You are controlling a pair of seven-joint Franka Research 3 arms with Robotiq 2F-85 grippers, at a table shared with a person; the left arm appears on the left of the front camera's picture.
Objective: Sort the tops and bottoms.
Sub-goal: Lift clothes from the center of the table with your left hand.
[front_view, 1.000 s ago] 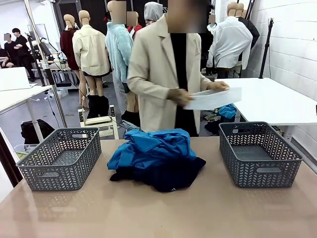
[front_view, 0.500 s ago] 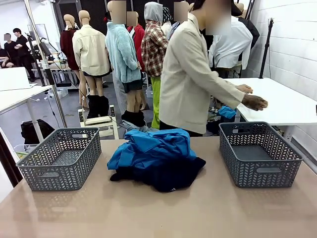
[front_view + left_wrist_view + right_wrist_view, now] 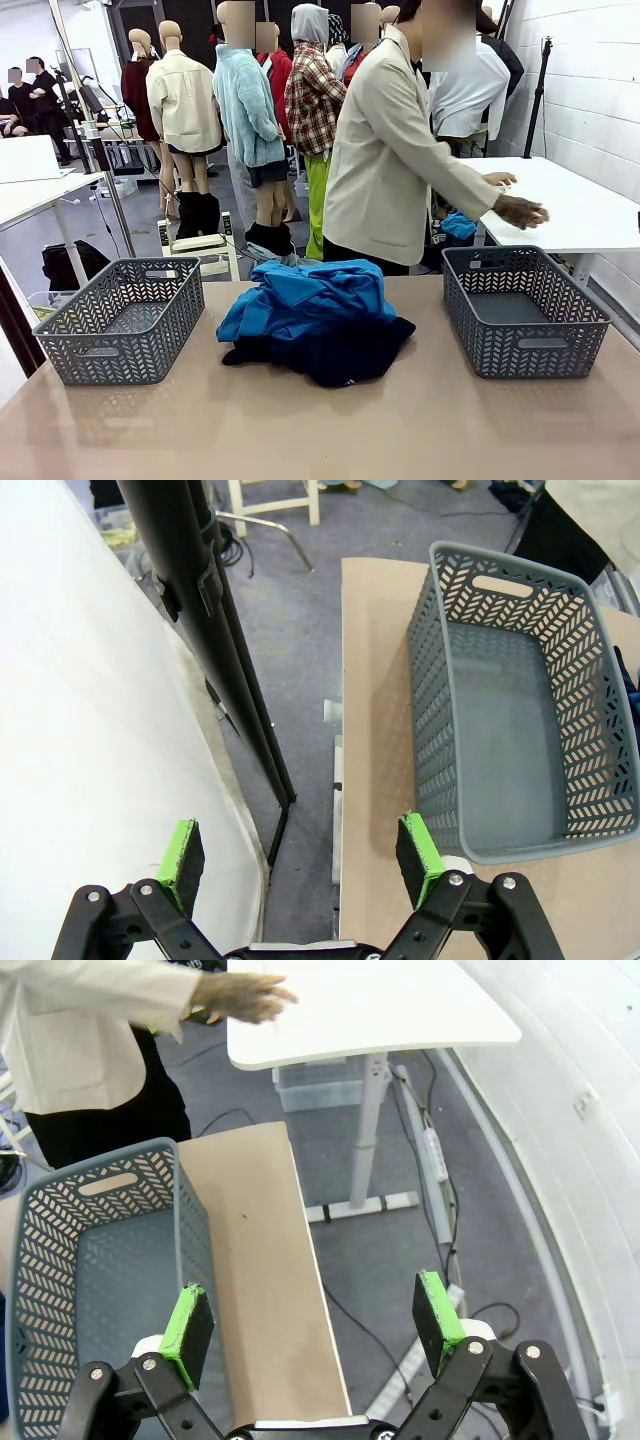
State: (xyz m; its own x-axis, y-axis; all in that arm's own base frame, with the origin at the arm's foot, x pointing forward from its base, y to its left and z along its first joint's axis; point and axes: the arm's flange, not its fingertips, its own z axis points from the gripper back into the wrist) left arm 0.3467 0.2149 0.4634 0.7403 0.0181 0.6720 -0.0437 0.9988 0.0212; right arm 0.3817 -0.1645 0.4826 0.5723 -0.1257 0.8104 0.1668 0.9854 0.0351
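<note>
Tops (image 3: 305, 295) and bottoms (image 3: 345, 355) lie together in one heap at the middle of the bench (image 3: 320, 430), between two grey perforated baskets. The bright blue garments form the upper and left part of the heap; the dark navy garments lie underneath and spread toward the front and right. The left basket (image 3: 150, 325) stands near the bench's left edge and the right basket (image 3: 500, 340) near its right edge; each is apart from the heap, and no garment is visible inside either one. The left end effector (image 3: 300, 852) is released, with its green pads (image 3: 182, 850) spread wide and nothing between them. In the left wrist view it hangs over the floor at the bench's outer edge, with the left basket (image 3: 430, 710) just beside it on one side and a black post (image 3: 225, 650) on the other. The right end effector (image 3: 313, 1315) is likewise released and grasps nothing. In the right wrist view it hangs over the bench's outer edge, just beside the right basket (image 3: 60, 1250). A person in a cream jacket (image 3: 390, 170) stands at the far side, turned toward a white table (image 3: 580, 205), with one hand (image 3: 520, 211) held over its top.
</note>
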